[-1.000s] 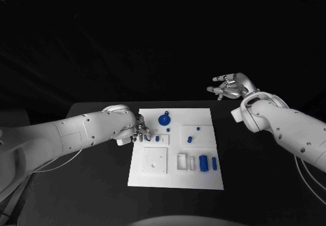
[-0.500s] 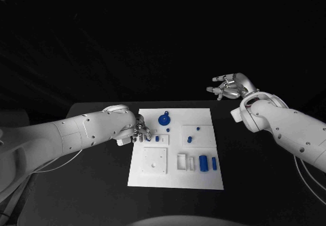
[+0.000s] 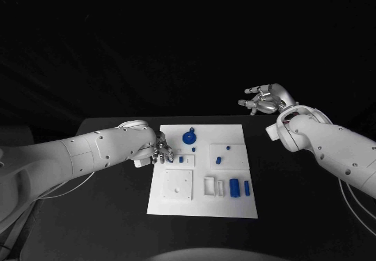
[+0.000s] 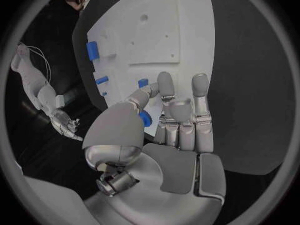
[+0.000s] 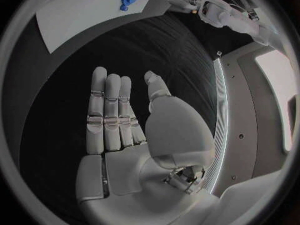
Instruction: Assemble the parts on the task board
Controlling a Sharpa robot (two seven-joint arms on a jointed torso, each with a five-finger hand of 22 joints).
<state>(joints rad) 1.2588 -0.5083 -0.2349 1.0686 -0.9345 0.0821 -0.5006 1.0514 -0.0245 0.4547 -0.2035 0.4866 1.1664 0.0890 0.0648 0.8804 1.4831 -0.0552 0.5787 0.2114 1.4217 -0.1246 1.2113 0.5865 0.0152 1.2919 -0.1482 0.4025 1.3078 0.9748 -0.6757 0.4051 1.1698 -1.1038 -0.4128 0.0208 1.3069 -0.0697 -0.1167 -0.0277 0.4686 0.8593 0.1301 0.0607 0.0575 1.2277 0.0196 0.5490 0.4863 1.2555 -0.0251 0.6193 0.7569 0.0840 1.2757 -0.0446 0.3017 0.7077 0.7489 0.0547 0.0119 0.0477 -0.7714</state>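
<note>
Left hand (image 3: 159,152) sits at the task board's (image 3: 235,209) left edge, fingers over the small blue parts (image 3: 181,160) there, so that side is blocked. The round blue part (image 3: 189,137) stands near the board's far edge, another obstacle. Right hand (image 3: 265,100) hangs beyond the bench's (image 3: 94,228) far right corner, fingers apart, well off the board. The board's near edge and right edge lie open, with bare bench on both sides.
</note>
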